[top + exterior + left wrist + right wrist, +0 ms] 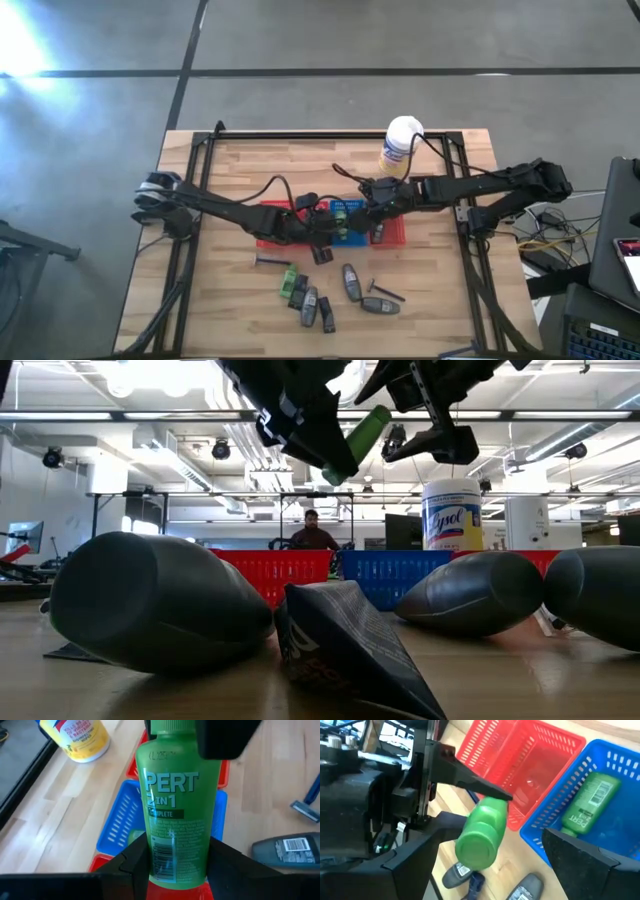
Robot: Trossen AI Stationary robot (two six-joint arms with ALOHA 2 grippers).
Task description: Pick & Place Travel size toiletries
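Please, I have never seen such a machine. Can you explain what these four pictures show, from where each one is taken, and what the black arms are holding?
This is a robot with two dark arms at a wooden table. One picture looks straight down, one looks level across the tabletop, and two come from cameras on the wrists. The left gripper holds a green bottle above the baskets. The right gripper is open just beside that bottle, not holding it. A blue basket already contains another green bottle; the red basket beside it looks empty. Grey tubes and more small toiletries lie at the table's front. A white tub stands at the back.
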